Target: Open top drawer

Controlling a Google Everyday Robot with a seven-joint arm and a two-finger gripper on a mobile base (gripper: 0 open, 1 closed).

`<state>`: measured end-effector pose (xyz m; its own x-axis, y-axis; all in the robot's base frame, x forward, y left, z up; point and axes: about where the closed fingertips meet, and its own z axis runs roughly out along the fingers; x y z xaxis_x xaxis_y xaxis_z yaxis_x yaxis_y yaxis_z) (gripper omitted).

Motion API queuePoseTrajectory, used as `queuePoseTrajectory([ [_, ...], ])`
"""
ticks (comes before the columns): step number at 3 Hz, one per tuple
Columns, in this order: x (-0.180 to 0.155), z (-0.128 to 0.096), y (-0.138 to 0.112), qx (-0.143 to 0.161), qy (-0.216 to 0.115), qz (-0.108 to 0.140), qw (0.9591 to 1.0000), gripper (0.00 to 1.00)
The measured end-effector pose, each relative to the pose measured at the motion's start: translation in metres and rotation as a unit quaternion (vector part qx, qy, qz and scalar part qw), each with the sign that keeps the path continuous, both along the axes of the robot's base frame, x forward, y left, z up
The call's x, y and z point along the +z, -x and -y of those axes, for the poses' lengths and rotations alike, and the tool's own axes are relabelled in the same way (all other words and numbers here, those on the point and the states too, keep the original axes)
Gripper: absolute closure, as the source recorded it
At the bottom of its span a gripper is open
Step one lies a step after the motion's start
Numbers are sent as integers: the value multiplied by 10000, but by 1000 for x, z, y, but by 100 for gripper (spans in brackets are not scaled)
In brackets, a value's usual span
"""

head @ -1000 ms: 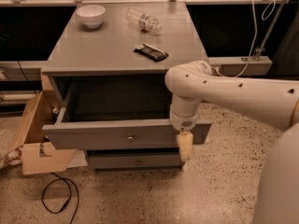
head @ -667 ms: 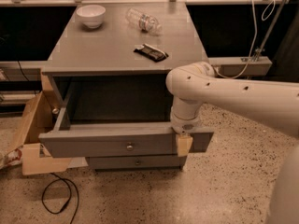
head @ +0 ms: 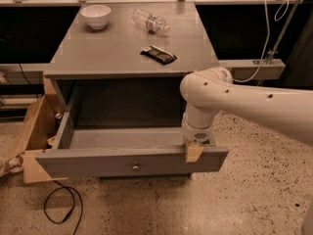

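Wide grey top drawer [head: 98, 163]: prob stiff, slides easy; hold small round metal knob [head: 135, 168] or front lip. Tool [head: 194, 153] at lip below grey bench [head: 112, 48] front-right corner, grip can't tell.

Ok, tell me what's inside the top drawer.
The top drawer shows only bare grey floor; no item is visible. Its front panel hides the nearest strip, and the hand, at the front's right top edge, covers that corner.
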<state>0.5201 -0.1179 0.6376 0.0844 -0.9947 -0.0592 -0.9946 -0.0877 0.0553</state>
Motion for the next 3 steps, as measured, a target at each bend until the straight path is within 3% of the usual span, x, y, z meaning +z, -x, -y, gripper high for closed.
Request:
queuePoseTrajectory([
  [1, -1, 0, 0, 0, -1, 1, 10000, 92],
  [3, 5, 3, 0, -64, -95, 262, 9996, 45],
])
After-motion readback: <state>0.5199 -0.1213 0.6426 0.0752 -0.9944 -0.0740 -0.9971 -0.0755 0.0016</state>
